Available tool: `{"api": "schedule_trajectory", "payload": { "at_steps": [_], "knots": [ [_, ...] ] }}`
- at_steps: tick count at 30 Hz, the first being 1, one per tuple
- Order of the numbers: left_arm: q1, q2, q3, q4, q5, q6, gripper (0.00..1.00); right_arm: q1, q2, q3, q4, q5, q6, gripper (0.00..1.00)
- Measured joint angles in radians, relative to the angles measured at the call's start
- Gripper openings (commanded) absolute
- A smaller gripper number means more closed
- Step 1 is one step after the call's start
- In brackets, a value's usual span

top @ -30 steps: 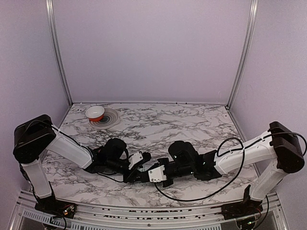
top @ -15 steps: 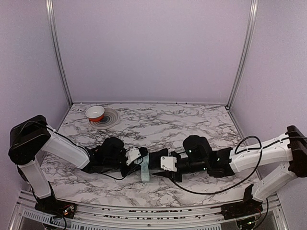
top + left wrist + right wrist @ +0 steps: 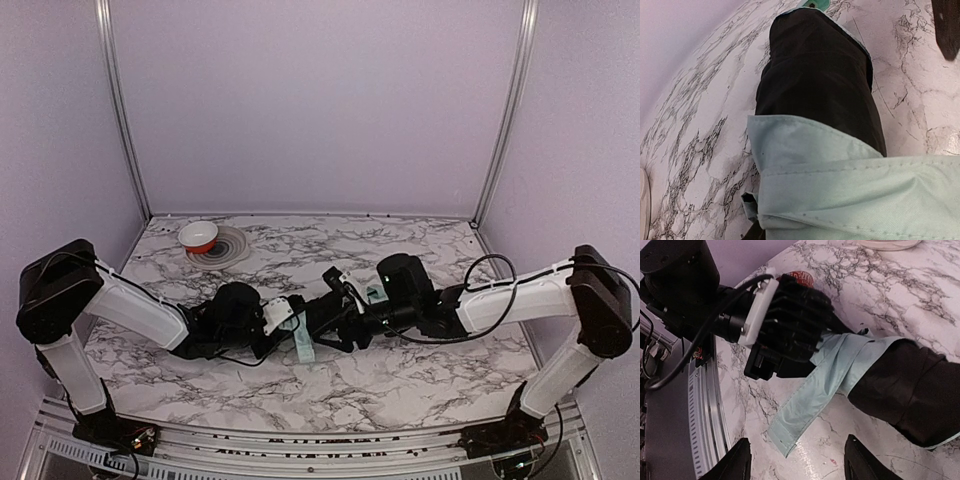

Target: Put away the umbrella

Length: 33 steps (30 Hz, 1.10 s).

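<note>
One umbrella point(image 3: 905, 385) lies left-to-right, handle toward the right arm, with the left gripper point(image 3: 812, 354) clamping its mint fabric, the right gripper point(image 3: 797, 462) spread empty, and one bowl point(image 3: 198, 235) far back.

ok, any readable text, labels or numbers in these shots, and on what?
None readable in any view.
One red patch with pale marks, right wrist view: too blurred to read.
No print visible on the umbrella or the bowl.

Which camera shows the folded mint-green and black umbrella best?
Right wrist: the umbrella, black bundle and mint strap, shows clearly. Left wrist: only close-up fabric. Top: a small, partly hidden glimpse.
</note>
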Motion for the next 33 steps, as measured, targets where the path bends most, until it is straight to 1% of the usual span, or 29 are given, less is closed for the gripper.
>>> {"api": "schedule_trajectory", "payload": {
  "at_steps": [4, 7, 15, 16, 17, 20, 22, 23, 24, 29, 33],
  "knots": [
    [0.000, 0.000, 0.002, 0.000, -0.014, -0.005, 0.00, -0.008, 0.095, 0.002, 0.019, -0.116, 0.092, 0.63],
    [0.000, 0.000, 0.007, -0.003, -0.018, -0.006, 0.00, -0.009, 0.171, 0.003, 0.035, -0.183, 0.133, 0.59],
    [0.001, 0.000, 0.029, -0.006, -0.020, -0.009, 0.00, -0.010, 0.250, 0.028, 0.119, -0.300, 0.185, 0.55],
    [0.001, 0.000, 0.029, -0.006, -0.020, -0.009, 0.00, -0.011, 0.254, 0.028, 0.126, -0.308, 0.186, 0.52],
    [0.000, 0.000, 0.029, -0.006, -0.020, -0.008, 0.00, -0.012, 0.259, 0.028, 0.135, -0.316, 0.190, 0.46],
    [0.000, 0.000, 0.029, -0.005, -0.018, -0.007, 0.00, -0.013, 0.261, 0.028, 0.151, -0.325, 0.202, 0.21],
    [0.000, 0.000, 0.029, -0.003, -0.018, -0.010, 0.00, -0.014, 0.262, 0.028, 0.158, -0.328, 0.204, 0.07],
    [0.000, 0.000, 0.030, -0.002, -0.017, -0.008, 0.00, -0.015, 0.262, 0.028, 0.162, -0.329, 0.205, 0.02],
    [0.000, 0.000, 0.030, -0.001, -0.016, -0.008, 0.00, -0.016, 0.262, 0.029, 0.167, -0.329, 0.211, 0.00],
    [0.000, 0.000, 0.030, -0.006, -0.016, -0.009, 0.00, -0.017, 0.255, 0.032, 0.177, -0.322, 0.201, 0.00],
    [0.002, 0.006, 0.037, -0.034, -0.016, -0.032, 0.00, -0.010, 0.231, 0.092, 0.076, -0.293, 0.148, 0.00]
  ]
}}
